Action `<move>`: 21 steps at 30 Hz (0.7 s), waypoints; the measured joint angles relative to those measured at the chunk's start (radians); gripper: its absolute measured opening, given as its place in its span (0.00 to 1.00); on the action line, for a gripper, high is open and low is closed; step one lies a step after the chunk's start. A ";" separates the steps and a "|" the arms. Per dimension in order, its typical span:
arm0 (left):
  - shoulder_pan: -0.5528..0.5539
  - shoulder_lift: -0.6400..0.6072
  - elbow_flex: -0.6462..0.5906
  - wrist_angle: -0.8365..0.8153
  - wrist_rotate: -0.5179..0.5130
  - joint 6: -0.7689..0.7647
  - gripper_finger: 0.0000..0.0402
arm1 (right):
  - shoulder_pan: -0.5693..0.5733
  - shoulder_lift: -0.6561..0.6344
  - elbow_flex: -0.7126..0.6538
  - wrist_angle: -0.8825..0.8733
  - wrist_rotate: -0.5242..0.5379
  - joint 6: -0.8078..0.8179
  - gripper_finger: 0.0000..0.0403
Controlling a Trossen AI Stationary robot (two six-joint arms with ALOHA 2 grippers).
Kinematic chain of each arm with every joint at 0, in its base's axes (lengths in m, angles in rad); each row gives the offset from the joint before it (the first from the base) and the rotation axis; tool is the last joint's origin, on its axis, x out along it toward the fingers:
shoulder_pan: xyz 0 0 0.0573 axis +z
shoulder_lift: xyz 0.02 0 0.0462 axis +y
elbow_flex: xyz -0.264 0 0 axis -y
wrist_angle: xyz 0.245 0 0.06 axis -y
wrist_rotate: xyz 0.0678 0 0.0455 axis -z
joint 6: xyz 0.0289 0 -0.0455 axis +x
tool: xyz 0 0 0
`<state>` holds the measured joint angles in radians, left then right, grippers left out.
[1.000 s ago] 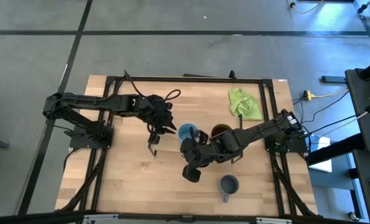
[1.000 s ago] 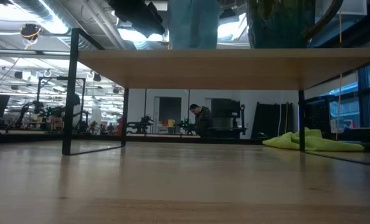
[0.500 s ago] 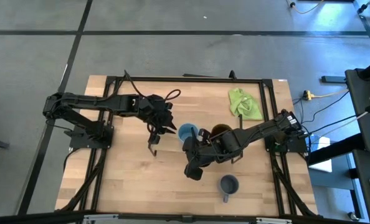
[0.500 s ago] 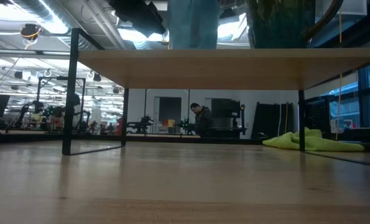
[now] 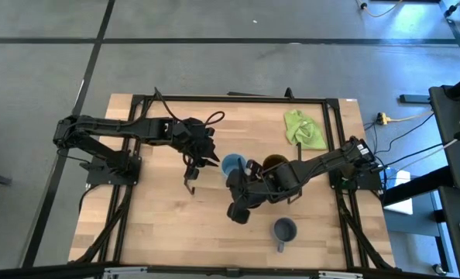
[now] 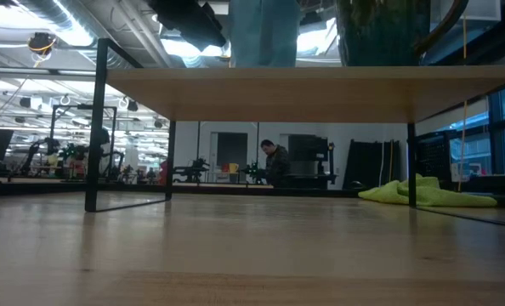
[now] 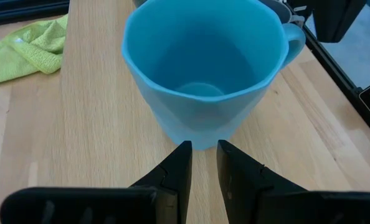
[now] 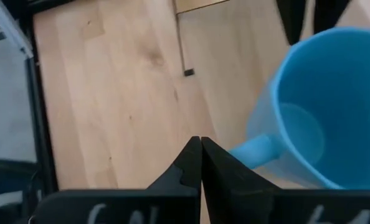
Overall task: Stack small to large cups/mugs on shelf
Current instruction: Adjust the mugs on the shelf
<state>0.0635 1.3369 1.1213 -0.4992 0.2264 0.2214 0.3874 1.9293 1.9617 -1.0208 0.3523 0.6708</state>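
The light blue mug (image 5: 232, 164) (image 7: 200, 74) stands upright on the shelf (image 5: 211, 182) (image 6: 303, 93), its handle (image 8: 253, 149) toward the near right. The brown mug (image 5: 272, 163) (image 6: 380, 34) stands beside it on the shelf, partly under my right arm. The dark grey-blue mug (image 5: 284, 230) sits on the table in front of the shelf. My left gripper (image 5: 213, 160) (image 7: 203, 152) is slightly open, just left of the blue mug, with nothing between its fingers. My right gripper (image 5: 244, 188) (image 8: 200, 142) is shut, close beside the handle.
A lime-green cloth (image 5: 303, 129) (image 6: 427, 194) lies at the table's far right. The shelf's black end frames (image 5: 189, 178) stand on the table. Bare tabletop (image 5: 176, 232) spreads at the near left. A person shows far off in the room behind.
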 joint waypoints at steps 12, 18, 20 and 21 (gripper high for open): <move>0.000 0.000 0.000 0.000 0.000 -0.002 0.17 | 0.000 0.000 0.000 0.003 0.022 0.021 0.01; 0.000 0.000 0.000 0.000 0.000 -0.002 0.17 | 0.000 0.000 0.000 -0.029 0.022 0.040 0.01; 0.000 0.000 0.000 0.000 0.000 -0.002 0.17 | 0.000 0.000 0.000 -0.040 0.022 0.051 0.01; 0.000 0.000 0.000 0.000 0.000 -0.002 0.17 | 0.000 0.000 0.000 -0.046 0.022 0.054 0.01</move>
<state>0.0635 1.3369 1.1213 -0.4995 0.2264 0.2195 0.3874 1.9293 1.9617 -1.0670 0.3740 0.7248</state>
